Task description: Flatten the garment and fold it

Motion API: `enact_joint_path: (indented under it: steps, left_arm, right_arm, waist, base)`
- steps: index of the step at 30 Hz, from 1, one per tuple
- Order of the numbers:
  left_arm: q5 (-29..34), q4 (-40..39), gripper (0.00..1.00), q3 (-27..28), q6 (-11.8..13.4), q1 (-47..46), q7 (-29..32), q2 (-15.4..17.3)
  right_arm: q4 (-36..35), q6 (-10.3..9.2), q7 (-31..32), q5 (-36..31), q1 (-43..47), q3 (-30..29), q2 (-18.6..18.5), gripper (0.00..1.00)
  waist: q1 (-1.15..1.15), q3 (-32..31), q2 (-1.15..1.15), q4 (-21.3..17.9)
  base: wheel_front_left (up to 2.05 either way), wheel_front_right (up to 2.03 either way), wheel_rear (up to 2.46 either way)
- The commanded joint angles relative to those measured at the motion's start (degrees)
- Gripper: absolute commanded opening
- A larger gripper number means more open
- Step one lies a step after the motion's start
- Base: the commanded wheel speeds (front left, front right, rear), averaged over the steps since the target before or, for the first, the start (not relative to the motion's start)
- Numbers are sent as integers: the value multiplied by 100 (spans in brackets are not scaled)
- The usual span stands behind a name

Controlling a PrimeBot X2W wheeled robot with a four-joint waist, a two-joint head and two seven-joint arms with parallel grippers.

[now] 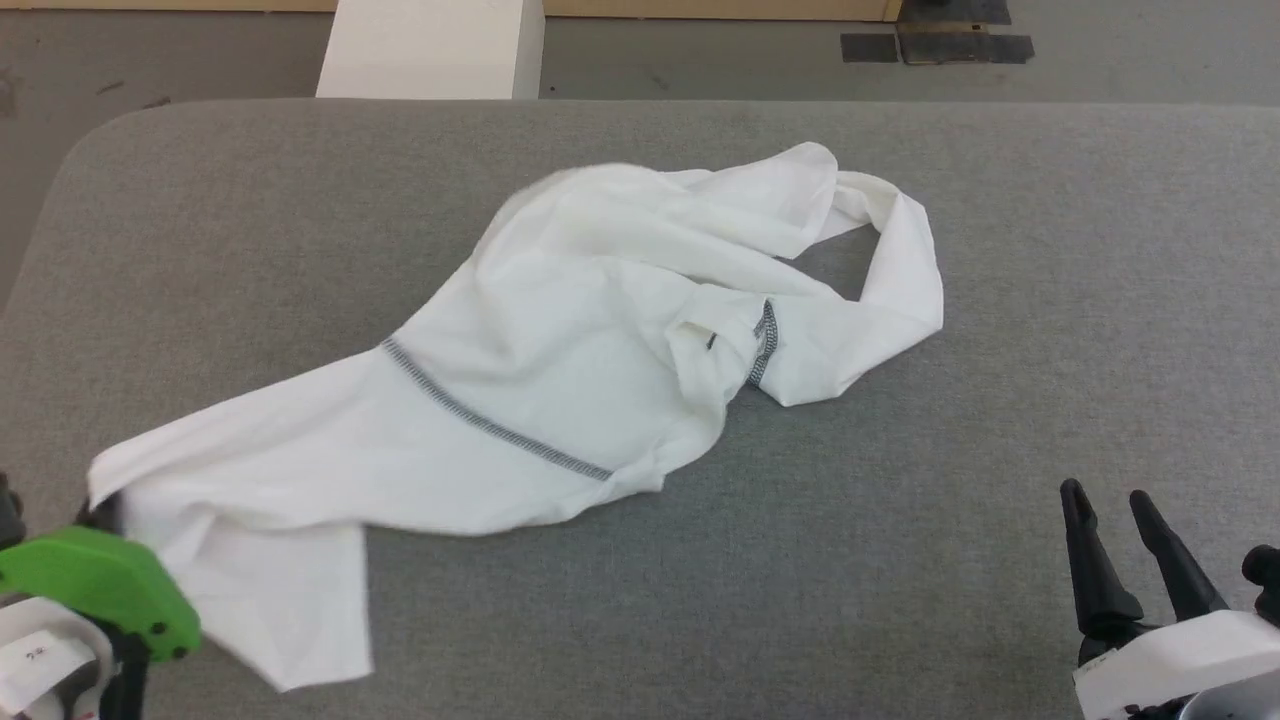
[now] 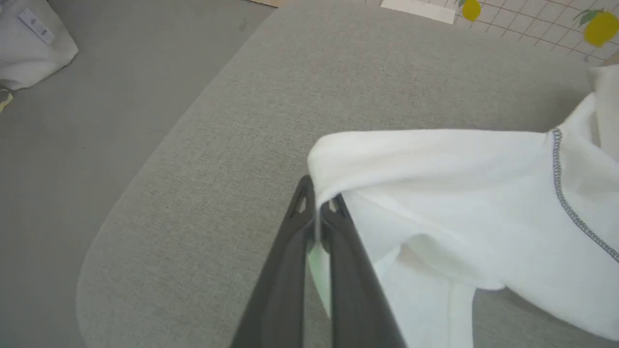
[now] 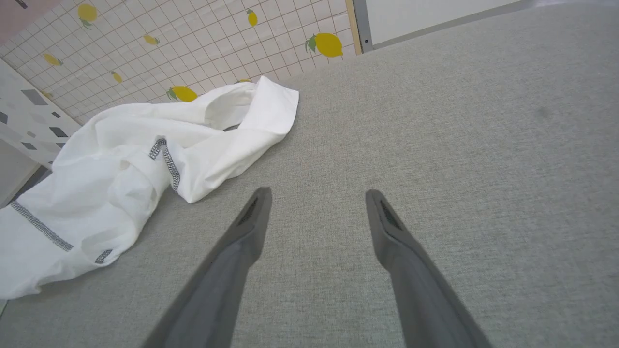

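Note:
The white garment (image 1: 560,340) lies crumpled across the grey padded table (image 1: 900,560), with dark grey seam stitching (image 1: 490,425) running over its middle. Its LUCKY patch is hidden. My left gripper (image 2: 316,203) is shut on the garment's near-left edge (image 2: 338,164), and thin cloth is pinched between the two dark fingers. In the head view that arm's green wrist part (image 1: 100,585) sits at the lower left, against the cloth. My right gripper (image 3: 316,208) stands open over bare table at the lower right (image 1: 1110,505), well apart from the garment (image 3: 121,164).
A rigid white box (image 1: 430,45) stands on the floor beyond the table's far edge. Dark tape patches (image 1: 935,40) mark the floor at the back right. The table's rounded left corner (image 2: 145,159) lies close to my left gripper. A lemon-patterned tiled wall (image 3: 193,43) is behind.

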Motion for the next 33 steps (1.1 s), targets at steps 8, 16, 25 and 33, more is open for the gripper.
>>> enact_joint_path:
  steps: [8,16,25,33]
  left_arm:
    - [212,-34,100,-302,-453,-459,-878,-506]
    - [975,-844,100,-845,-933,-591,-2757,-1731]
    - [2343,-493,100,-1143,-1320,404,-2827,-2842]
    - [2657,-259,100,-884,-1860,401,-2828,-3182]
  right_arm:
    - [-34,-8,98,-86,-13,1,-1,100]
    - [27,-8,52,-23,41,111,-1,100]
    - [221,-8,-106,84,242,86,-1,100]
    - [-101,-8,1034,-592,-910,11,-70,100]
  waist:
    - [0,-57,0,166]
    - [0,-270,0,171]
    - [0,-487,0,282]
    - [0,-252,0,570]
  base:
    - [0,0,0]
    - [0,0,0]
    - [0,0,0]
    - [0,0,0]
